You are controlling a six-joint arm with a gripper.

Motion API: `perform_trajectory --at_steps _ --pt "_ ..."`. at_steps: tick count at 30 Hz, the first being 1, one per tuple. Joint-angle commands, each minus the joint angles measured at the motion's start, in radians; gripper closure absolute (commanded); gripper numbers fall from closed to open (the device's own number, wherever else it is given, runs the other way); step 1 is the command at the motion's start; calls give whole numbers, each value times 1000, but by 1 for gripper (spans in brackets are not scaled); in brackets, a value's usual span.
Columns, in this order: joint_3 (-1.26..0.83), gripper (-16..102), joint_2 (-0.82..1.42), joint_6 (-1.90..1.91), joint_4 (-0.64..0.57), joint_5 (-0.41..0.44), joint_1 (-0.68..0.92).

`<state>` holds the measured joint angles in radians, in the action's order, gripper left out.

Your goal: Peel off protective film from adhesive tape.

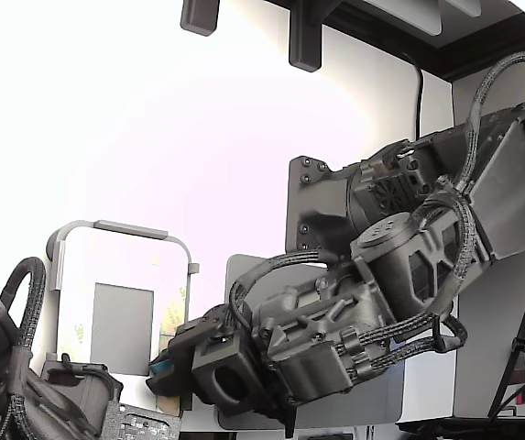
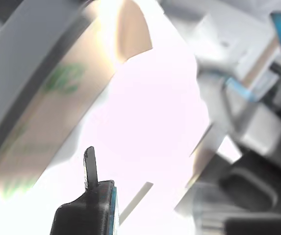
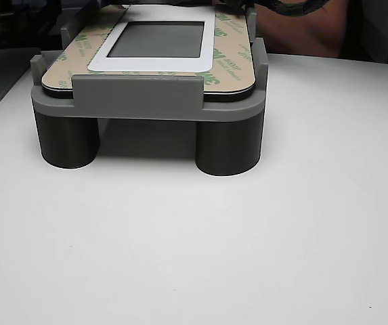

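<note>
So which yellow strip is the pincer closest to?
The protective film strip along the white panel edge on the exterior view's right: the pincer sits at its lower end. The left-edge strip is farther away.

A plain white table (image 3: 248, 257) lies glaringly bright under strong light.

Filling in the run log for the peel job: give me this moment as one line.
phase: approach | gripper: at panel's lower edge, jaw state unclear | protective film: flat on panel border, unpeeled | fixture: holding panel
</note>
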<state>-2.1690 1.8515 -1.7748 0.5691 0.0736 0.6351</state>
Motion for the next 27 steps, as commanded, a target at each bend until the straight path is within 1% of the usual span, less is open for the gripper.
perform_trajectory --at_steps 1,2,3,6,9,10,11,12,13,14,15,16,17,18,19,20,22,23,24,25,27 --pt "29 -14 83 -2 80 20 -25" --pt "35 -9 103 3 120 31 -29" --pt "46 -8 124 12 167 46 -32" --pt "77 -9 193 57 311 67 -51" --pt "95 -13 249 120 417 51 -106" --pt "97 -10 265 143 443 35 -137" --pt "94 -10 281 163 460 14 -172" --pt "86 -11 301 218 472 -11 -213" --pt "80 -7 324 295 485 -26 -252" --pt "72 -14 362 396 494 -38 -276" --pt "49 -13 417 505 472 -71 -308" --pt "12 -7 483 637 422 -101 -344" --pt "-31 10 557 818 341 -114 -370" --pt "-84 5 641 1006 268 -86 -388" --pt "-149 -13 736 1158 204 -46 -399" --pt "-218 -14 841 1293 152 12 -407" --pt "-345 -14 1043 1483 112 106 -434" --pt "-385 -14 1104 1586 121 156 -448" --pt "-360 -14 1097 1672 201 204 -456" --pt "-357 -14 1091 1732 233 225 -457" --pt "-339 -14 1068 1842 296 229 -463"
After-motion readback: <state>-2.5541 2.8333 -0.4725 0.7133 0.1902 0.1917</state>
